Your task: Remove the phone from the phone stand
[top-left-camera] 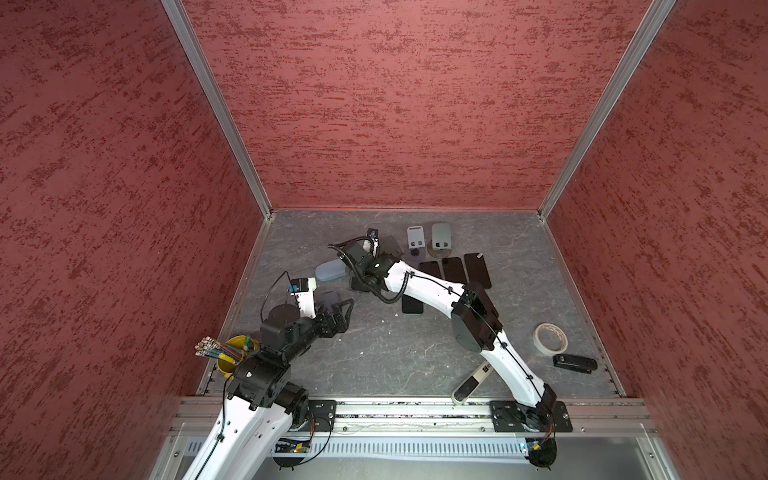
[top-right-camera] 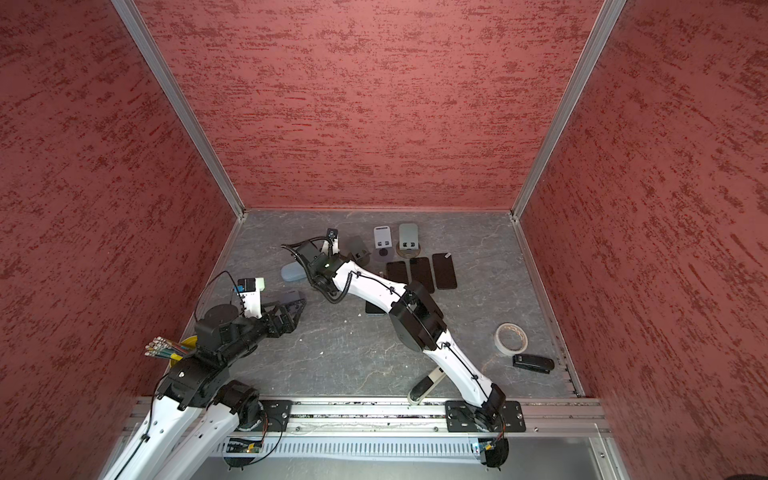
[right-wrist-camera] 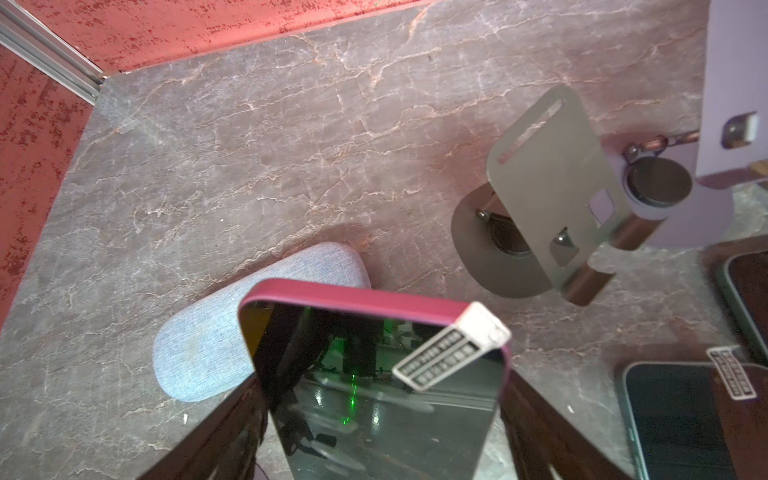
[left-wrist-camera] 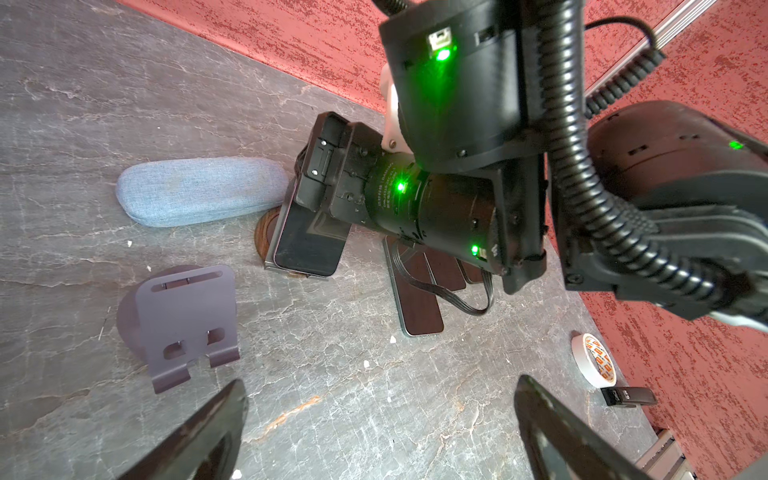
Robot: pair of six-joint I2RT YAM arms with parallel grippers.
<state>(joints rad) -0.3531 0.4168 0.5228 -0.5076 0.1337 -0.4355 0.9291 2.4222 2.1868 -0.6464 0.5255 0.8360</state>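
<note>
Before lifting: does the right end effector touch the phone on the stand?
Cannot tell. In the right wrist view its fingers flank the phone; neither contact nor gap shows plainly.

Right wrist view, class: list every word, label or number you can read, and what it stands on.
White sticker on the red-cased black phone: printed rows, too blurred to read.
Smaller white label on the dark phone lying flat: too blurred to read.
No other text.

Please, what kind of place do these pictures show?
Probably a robot test cell: red panel walls in aluminium framing enclose a grey tabletop, two robot arms are mounted on a rail at its front, and phones and empty stands serve as props.
</note>
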